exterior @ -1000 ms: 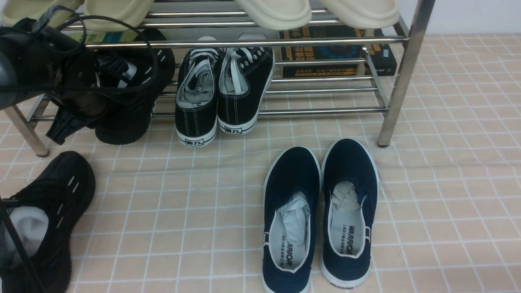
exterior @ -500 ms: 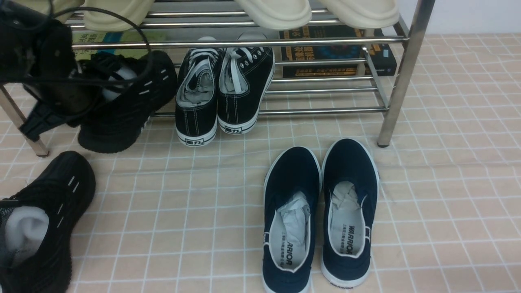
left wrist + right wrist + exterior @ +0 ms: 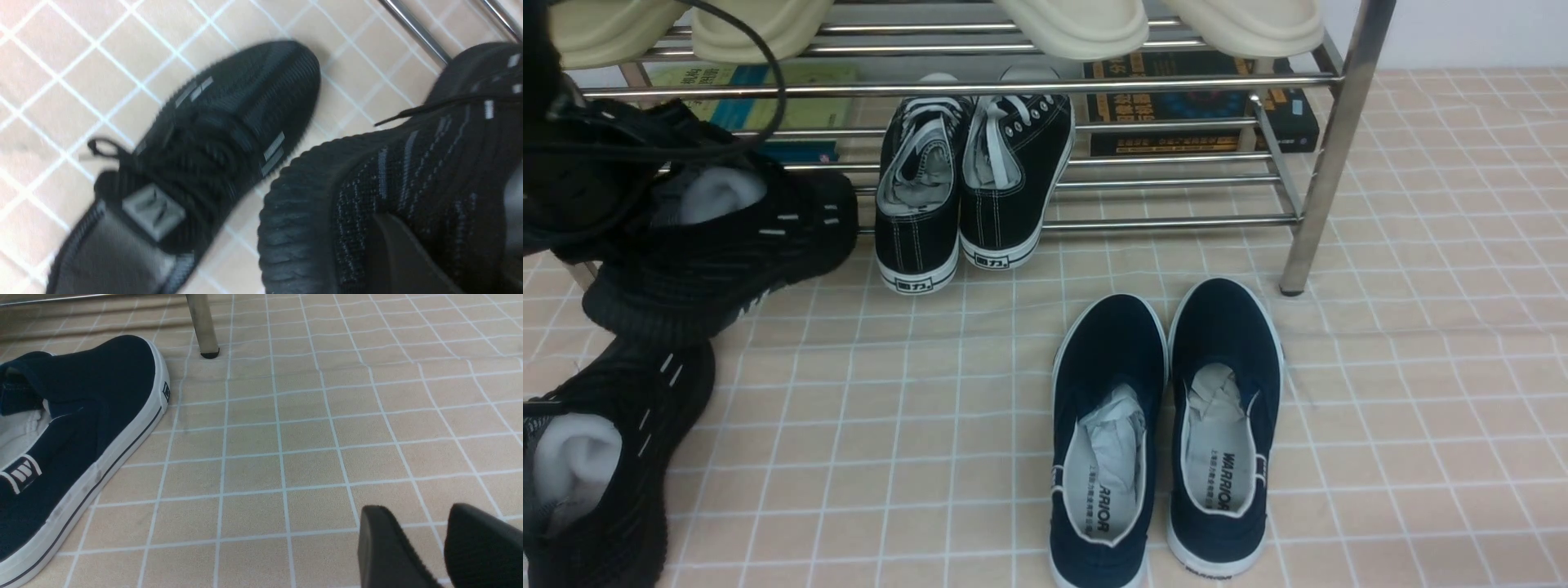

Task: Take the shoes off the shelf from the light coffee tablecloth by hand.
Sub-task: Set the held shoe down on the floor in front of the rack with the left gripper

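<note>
**Gripping one sneaker, half hidden**

Front view blurs the left gripper (image 3: 600,200) into darkness; its wrist view shows a finger (image 3: 402,257) clamped on one black knit ribbed-sole sneaker (image 3: 727,245), tilted before the shiny steel-tube shelf (image 3: 1330,147). The second such sneaker (image 3: 629,425) (cut off) lies on the beige gridded tablecloth (image 3: 890,392). Right gripper (image 3: 439,555), slightly parted, holds nothing.

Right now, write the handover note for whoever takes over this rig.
Left gripper: shut on the second sneaker, held above the tablecloth, toe close to the shelf.
Right gripper: open, empty, low over the cloth.
Done: first sneaker lies on the cloth at front left.
Left: set the held one down beside it, release.
</note>
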Robot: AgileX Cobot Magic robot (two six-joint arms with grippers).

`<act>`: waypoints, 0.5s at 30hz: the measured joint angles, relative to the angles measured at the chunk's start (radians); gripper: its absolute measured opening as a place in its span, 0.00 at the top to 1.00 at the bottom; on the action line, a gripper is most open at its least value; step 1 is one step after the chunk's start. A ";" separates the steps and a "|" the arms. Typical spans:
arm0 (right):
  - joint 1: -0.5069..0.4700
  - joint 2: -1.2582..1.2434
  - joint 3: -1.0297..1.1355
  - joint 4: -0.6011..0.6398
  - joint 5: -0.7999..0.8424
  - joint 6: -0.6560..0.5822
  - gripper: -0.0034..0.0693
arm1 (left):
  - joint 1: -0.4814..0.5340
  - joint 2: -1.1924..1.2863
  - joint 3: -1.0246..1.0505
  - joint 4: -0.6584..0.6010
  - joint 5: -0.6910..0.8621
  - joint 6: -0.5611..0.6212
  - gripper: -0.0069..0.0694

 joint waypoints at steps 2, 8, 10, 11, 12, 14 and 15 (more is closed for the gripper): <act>0.000 0.000 0.000 0.000 0.000 0.000 0.62 | 0.000 -0.023 0.000 -0.052 0.012 0.027 0.80; 0.000 0.000 0.000 0.000 0.000 0.000 0.62 | 0.000 -0.045 0.000 -0.122 0.071 -0.002 0.80; 0.000 0.000 0.000 0.000 0.000 0.000 0.62 | 0.000 -0.045 0.000 -0.111 0.106 -0.043 0.80; 0.000 0.000 0.000 0.000 0.000 0.000 0.62 | 0.000 -0.045 0.000 -0.102 0.123 -0.060 0.80; 0.000 0.000 0.000 0.000 0.000 0.000 0.62 | 0.000 -0.045 0.000 -0.094 0.147 -0.081 0.80; 0.000 0.000 0.000 0.000 0.000 0.000 0.62 | 0.000 -0.045 0.000 -0.078 0.195 -0.116 0.80; 0.000 0.000 0.000 0.000 0.000 0.000 0.62 | 0.000 -0.045 0.000 -0.076 0.212 -0.124 0.80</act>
